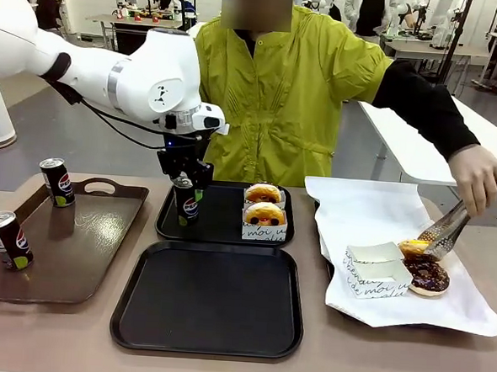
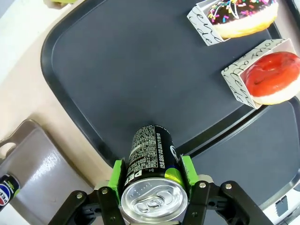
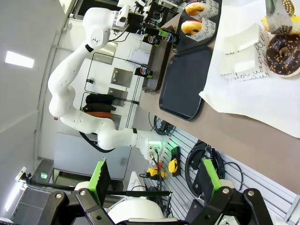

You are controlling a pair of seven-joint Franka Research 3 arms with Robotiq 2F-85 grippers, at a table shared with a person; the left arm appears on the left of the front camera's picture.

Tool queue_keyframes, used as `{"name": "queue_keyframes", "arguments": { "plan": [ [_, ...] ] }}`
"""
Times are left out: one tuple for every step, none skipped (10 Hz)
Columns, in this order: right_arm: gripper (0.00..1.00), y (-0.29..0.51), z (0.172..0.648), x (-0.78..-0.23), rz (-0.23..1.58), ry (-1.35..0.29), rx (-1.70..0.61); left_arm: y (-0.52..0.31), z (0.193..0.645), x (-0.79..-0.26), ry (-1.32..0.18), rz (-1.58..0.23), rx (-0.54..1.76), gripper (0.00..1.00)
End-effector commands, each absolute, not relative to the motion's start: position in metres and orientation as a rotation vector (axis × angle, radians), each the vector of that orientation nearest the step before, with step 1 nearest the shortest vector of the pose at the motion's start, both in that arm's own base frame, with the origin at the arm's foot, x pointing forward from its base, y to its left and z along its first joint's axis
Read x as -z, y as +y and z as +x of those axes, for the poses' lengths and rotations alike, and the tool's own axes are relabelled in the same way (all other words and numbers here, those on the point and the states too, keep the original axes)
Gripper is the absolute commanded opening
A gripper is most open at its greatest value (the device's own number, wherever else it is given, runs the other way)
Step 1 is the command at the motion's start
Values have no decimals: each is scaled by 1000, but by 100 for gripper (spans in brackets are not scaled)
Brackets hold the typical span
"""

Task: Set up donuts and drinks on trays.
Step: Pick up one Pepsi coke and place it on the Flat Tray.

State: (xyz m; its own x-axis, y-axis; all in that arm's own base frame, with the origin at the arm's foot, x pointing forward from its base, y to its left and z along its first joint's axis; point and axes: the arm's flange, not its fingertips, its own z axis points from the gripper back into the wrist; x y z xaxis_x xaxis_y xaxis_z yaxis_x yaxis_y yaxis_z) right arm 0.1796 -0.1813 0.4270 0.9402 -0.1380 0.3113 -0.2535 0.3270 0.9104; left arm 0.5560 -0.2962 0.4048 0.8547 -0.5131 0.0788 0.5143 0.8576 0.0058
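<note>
**Clerk:** Entry one, the left hand (image 2: 152,177)?

**Checker:** Closed on a slim black Pepsi can with a silver top (image 1: 186,204), with the green pads on opposite sides of the body just below the rim. The can was upright over the left part of the far matte black rectangular plastic tray (image 1: 225,228). Whether its base touched the tray could not be told.

**Clerk:** Handling note?

**Checker:** Judged rigid, smooth and slick. The thin wall was likely to dent under a hard squeeze, and the can would be weighty if full. Best held across the body, as it was, and kept upright.

**Clerk:** Next outward.

**Checker:** Two glazed ring donuts in small white paper boxes (image 1: 263,229), one behind the other on the right part of that tray, apart from the can. Judged soft, sticky on top and easily marked. Take them lightly by the box walls, as the paper looked flimsy.

**Clerk:** Nearer tray?

**Checker:** A matching near black tray (image 1: 208,301) lay just in front of the first and was bare.

**Clerk:** Remaining stock?

**Checker:** Two spare Pepsi cans (image 1: 57,182) stood well apart on a glossy brown tray with loop handles (image 1: 85,243) at the desk's (image 1: 54,334) left. At the right, a white paper sheet (image 1: 365,212) carried a yellow donut (image 1: 412,246), a chocolate donut (image 1: 429,275) and an empty white box (image 1: 377,268). A person's hand (image 1: 477,176) held metal tongs (image 1: 447,230) with their tips at the yellow donut.

**Clerk:** Right hand (image 3: 154,180)?

**Checker:** Open, gripping nothing, well away from the trays.
</note>
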Motion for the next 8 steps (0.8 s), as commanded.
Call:
{"name": "queue_keyframes", "arguments": {
  "plan": [
    [100,-181,179,-428,1254,-376,-91,-299,564,-409,-99,11,559,58],
    [100,-181,179,-428,1254,-376,-91,-298,564,-405,-99,21,553,58],
    [100,-181,179,-428,1254,-376,-91,-298,565,-402,-94,29,560,58],
    [100,-181,179,-428,1254,-376,-91,-299,565,-400,-93,35,561,58],
    [100,-181,179,-428,1254,-376,-91,-299,565,-397,-92,42,561,79],
    [100,-181,179,-428,1254,-376,-91,-300,566,-396,-89,43,562,79],
    [100,-181,179,-428,1254,-376,-91,-300,565,-395,-91,42,563,100],
    [100,-181,179,-428,1254,-376,-91,-300,565,-395,-92,38,564,100]
  ]
}}
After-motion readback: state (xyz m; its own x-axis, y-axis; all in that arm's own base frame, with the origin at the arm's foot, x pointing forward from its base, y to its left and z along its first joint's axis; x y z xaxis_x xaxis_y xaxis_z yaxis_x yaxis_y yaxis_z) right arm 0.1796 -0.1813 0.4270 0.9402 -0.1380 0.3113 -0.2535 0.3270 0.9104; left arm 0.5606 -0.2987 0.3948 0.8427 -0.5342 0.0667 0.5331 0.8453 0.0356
